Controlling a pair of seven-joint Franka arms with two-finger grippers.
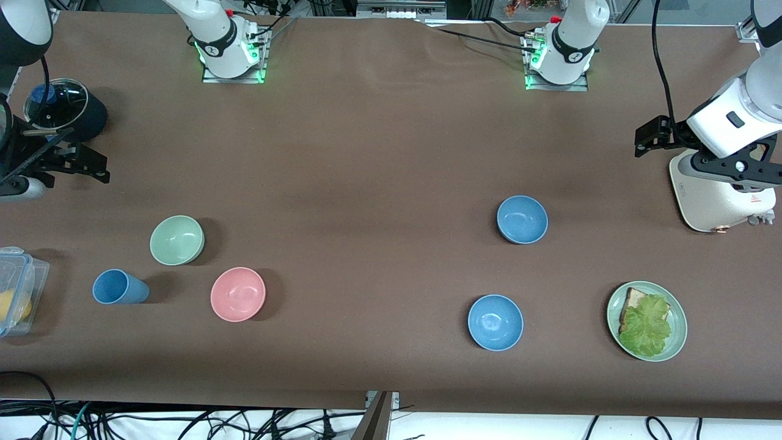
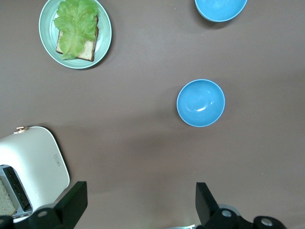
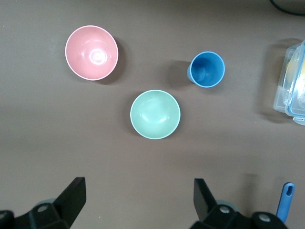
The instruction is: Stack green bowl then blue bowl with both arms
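Observation:
The green bowl [image 1: 176,240] stands upright toward the right arm's end of the table, beside a pink bowl [image 1: 237,294]; it also shows in the right wrist view [image 3: 155,114]. The muted blue bowl [image 1: 522,219] stands toward the left arm's end, and shows in the left wrist view [image 2: 200,103]. My right gripper [image 1: 85,165] [image 3: 138,196] is open and empty, up over bare table by the dark pot. My left gripper [image 1: 650,137] [image 2: 140,202] is open and empty, up over the table beside the toaster. Neither gripper touches a bowl.
A brighter blue bowl [image 1: 495,322] lies nearer the front camera than the muted one. A green plate with a lettuce sandwich [image 1: 647,321], a white toaster [image 1: 721,195], a blue cup [image 1: 119,287], a clear plastic box [image 1: 15,290] and a lidded dark pot [image 1: 64,107] stand around.

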